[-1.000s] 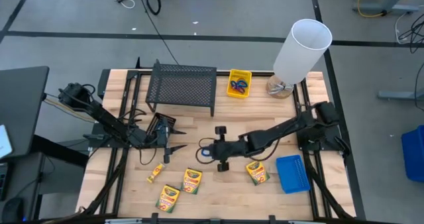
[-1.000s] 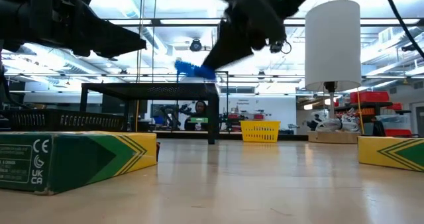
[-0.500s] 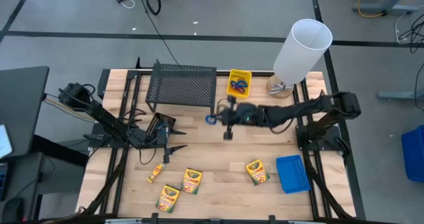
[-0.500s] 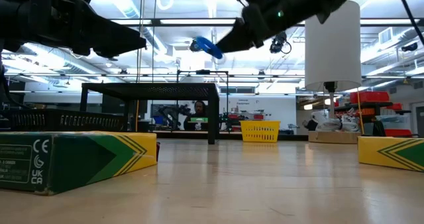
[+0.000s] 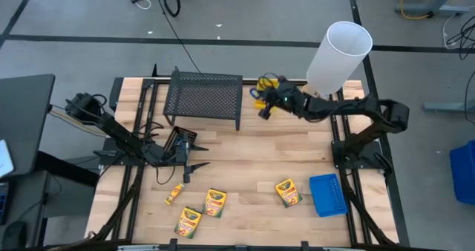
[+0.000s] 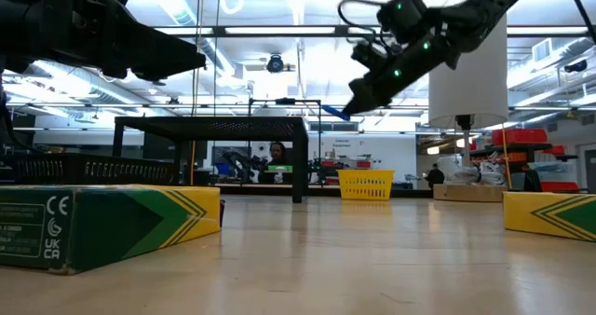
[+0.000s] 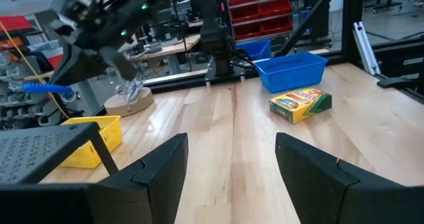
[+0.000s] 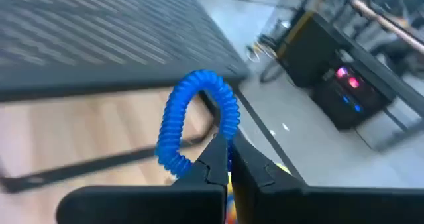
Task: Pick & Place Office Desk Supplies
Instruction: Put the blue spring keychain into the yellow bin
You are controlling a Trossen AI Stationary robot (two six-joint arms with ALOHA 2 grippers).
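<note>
right gripper point(image 8: 228, 159): fingers pressed together on a blue loop point(image 8: 197, 121), a coiled ring pinched at its lower edge and standing up from the fingertips. in the high view this gripper point(image 5: 264, 102) is raised at the far side of the table, directly over the yellow bin point(image 5: 268, 85), between the black wire-mesh rack point(image 5: 204, 96) and the tall white cylinder point(image 5: 338, 56). in the low view the loop point(image 6: 337, 116) shows as a blue sliver at the gripper tip, well above the yellow bin point(image 6: 364, 184). whether other loops lie in the bin cannot be told, as the arm covers most of it.

left gripper point(image 7: 230, 177): jaws apart, nothing between them. it hangs over the left middle of the table point(image 5: 245, 151), just near of the rack's left end point(image 5: 187, 157).

crayon boxes: four on the near half of the table. one small box point(image 5: 174, 194) lies near of the left gripper; two more point(image 5: 215, 202) point(image 5: 188, 221) sit close together near the near edge; one point(image 5: 288, 192) lies to the right, just beside the blue bin point(image 5: 327, 194). the blue bin rests at the near right, apart from the arms.
</note>
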